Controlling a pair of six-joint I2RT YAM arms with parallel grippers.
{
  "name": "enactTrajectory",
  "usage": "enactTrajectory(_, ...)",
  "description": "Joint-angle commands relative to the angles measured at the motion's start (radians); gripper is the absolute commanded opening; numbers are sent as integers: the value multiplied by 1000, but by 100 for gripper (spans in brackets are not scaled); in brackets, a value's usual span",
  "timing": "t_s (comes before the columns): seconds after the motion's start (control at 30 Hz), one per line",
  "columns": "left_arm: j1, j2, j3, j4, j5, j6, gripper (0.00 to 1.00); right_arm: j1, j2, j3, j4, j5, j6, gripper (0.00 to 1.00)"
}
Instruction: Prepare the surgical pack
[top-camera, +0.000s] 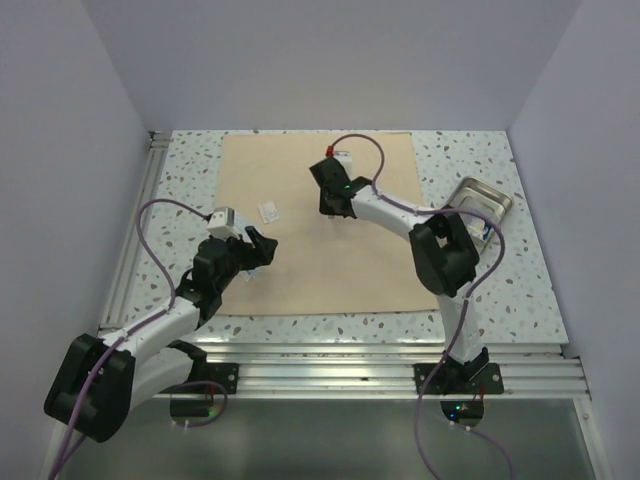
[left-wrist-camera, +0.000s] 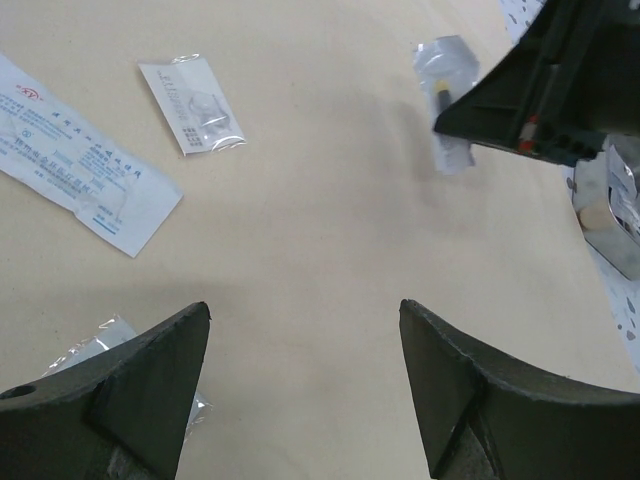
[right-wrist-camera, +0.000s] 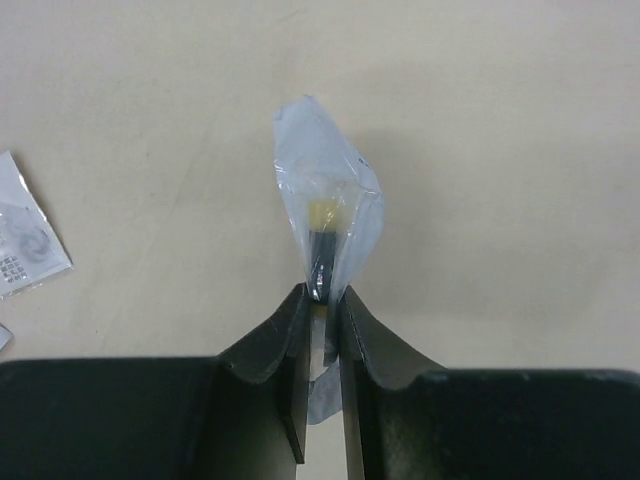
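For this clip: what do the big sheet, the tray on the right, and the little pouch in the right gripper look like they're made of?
Wrap sheet: matte beige with soft creases, probably cloth or nonwoven fabric.
Tray: shiny grey with bright reflections, likely stainless steel.
Pouch, pinched in the right gripper: clear, glossy, crinkled film, probably thin plastic.

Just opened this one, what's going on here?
The right arm has its jaws pinched on the near end of a small clear pouch with a dark, yellow-tipped item inside, over the beige wrap sheet. The left arm hovers nearby, jaws wide open and empty, above a small sachet and a long printed packet lying flat on the sheet. The steel tray sits off the sheet, to the right.
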Motion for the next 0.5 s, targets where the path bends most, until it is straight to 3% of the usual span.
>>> enactTrajectory(0.0, -2, 6, 16, 22, 5, 24, 80, -88, -215, -137, 99, -47, -11, 17)
enactTrajectory(0.23, -2, 16, 16, 27, 7, 24, 80, -355, -477, -387, 126, -109, -63, 17)
enactTrajectory(0.47, -2, 13, 16, 27, 10, 22, 80, -639, -637, -553, 129, -211, -111, 17)
